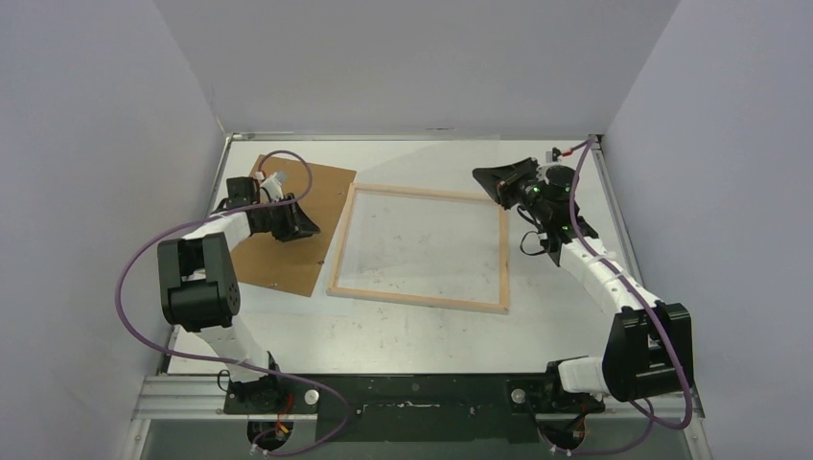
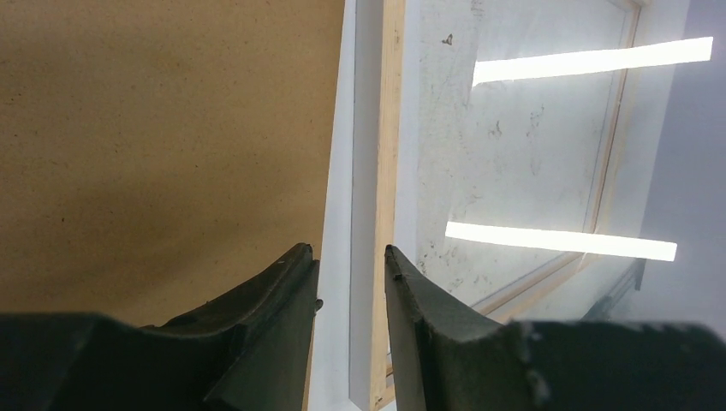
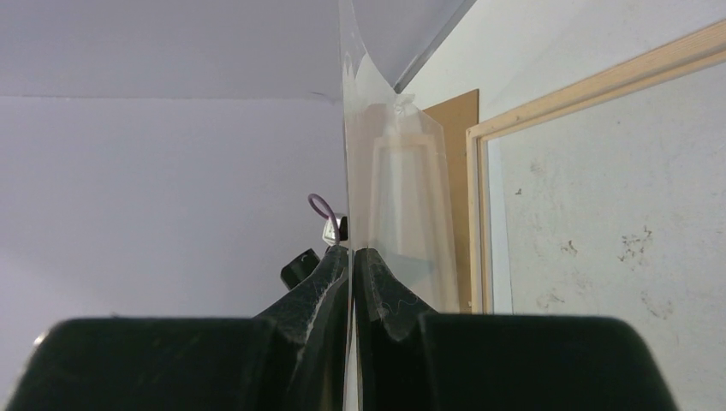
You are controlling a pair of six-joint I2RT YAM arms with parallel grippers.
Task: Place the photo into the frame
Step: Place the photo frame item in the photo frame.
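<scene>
Frame [image 1: 418,298], pale wood with narrow bars, lies flat at the middle of the table [image 1: 566,326]. Brown panel [image 1: 307,259] lies just beside it. Left gripper [image 2: 347,253] hovers above the panel edge, jaws apart and empty. Right gripper [image 3: 352,255] is clamped on an upright clear sheet [image 3: 402,197].

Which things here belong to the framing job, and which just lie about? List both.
Job: frame; clear sheet, pinched in the right gripper; left gripper, open; brown board, left of the frame.
Lying about: nothing.
No photo in view.
</scene>
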